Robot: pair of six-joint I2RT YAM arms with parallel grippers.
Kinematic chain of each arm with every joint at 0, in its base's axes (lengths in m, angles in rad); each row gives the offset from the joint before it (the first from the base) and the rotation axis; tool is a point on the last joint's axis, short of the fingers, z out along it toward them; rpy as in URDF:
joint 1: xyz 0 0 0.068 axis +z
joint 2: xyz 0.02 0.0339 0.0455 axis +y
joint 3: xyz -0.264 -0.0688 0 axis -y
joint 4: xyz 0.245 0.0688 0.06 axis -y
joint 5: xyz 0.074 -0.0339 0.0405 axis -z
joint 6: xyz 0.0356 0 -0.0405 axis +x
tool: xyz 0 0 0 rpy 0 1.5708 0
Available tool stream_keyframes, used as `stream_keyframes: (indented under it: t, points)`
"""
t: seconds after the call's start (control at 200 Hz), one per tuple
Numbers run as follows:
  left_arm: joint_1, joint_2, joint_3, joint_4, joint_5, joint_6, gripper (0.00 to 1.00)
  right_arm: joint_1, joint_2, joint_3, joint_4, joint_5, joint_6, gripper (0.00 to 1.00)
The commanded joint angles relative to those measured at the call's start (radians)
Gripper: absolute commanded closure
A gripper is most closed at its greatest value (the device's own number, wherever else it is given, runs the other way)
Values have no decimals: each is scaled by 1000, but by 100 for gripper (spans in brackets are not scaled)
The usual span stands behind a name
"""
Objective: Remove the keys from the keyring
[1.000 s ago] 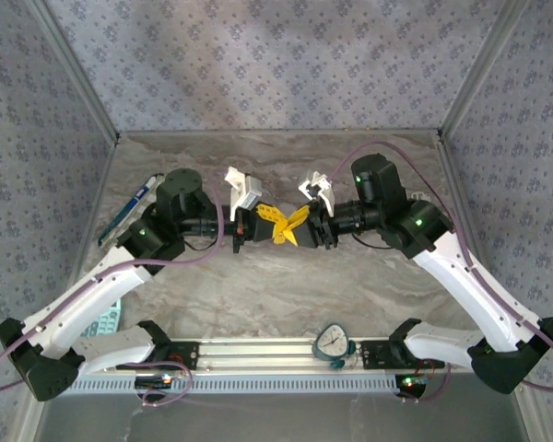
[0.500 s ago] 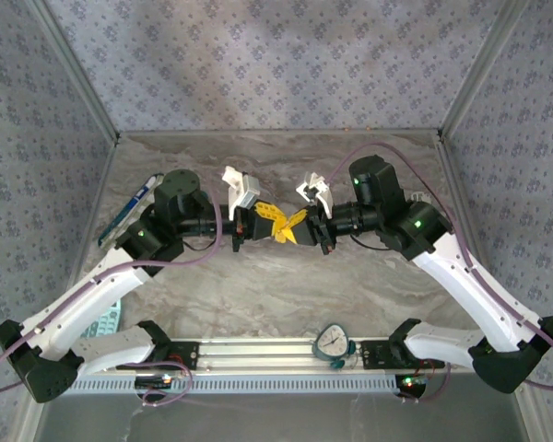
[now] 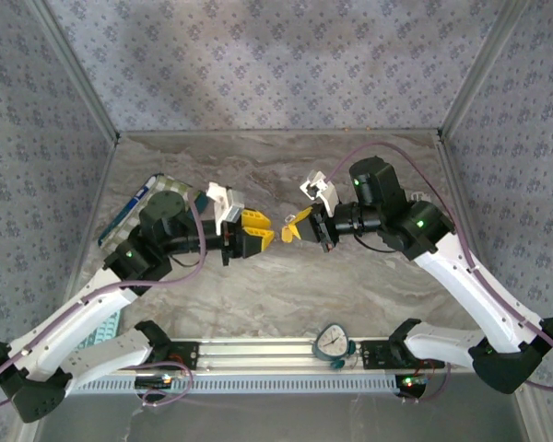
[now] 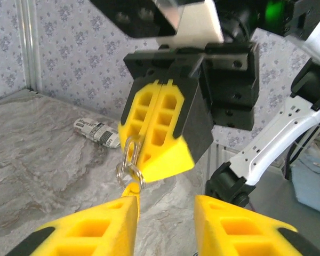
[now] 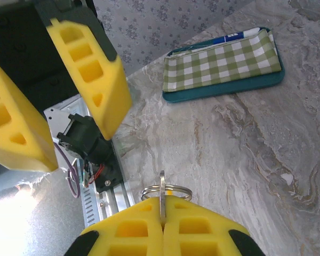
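Observation:
My right gripper (image 3: 292, 230) is shut on the keyring (image 4: 129, 172), pinching a flat silvery link (image 5: 162, 198) with the ring threaded through it. A tiny yellow-orange key (image 4: 130, 188) dangles under the ring, right beside the inner tip of my left gripper's left finger (image 4: 104, 226). Whether it touches that finger I cannot tell. My left gripper (image 3: 263, 233) faces the right one over the table's middle, a small gap apart. It is open (image 4: 165, 224), with nothing between the fingers. In the right wrist view, the ring (image 5: 166, 190) pokes out above the closed yellow pads (image 5: 122, 232).
A teal tray with a folded green checked cloth and a blue pen lies at the table's left back. A small rolled paper (image 4: 97, 132) lies on the marble. A small clock (image 3: 333, 342) sits on the rail at the near edge, between the arm bases.
The left gripper has opened and drawn back to the left, away from the right gripper. The right gripper has closed and stays shut on the keyring.

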Motion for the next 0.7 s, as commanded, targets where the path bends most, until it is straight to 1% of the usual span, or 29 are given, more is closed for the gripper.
stream_keyframes:
  t: [0.0,0.155,0.31,0.47,0.695]
  points:
    - [-23,-11,-34,70,-53,-10,61,1,3,43,-11,17,18,100]
    - [-47,16,-42,94,-93,11,61,13,14,60,-23,29,16,100]
    - [-52,46,-36,134,-82,11,60,27,23,73,-50,47,3,100]
    - [-55,74,-17,140,-78,15,59,40,32,82,-65,63,-5,100]
    - [-55,91,-1,134,-77,18,69,50,33,85,-63,65,-9,100]
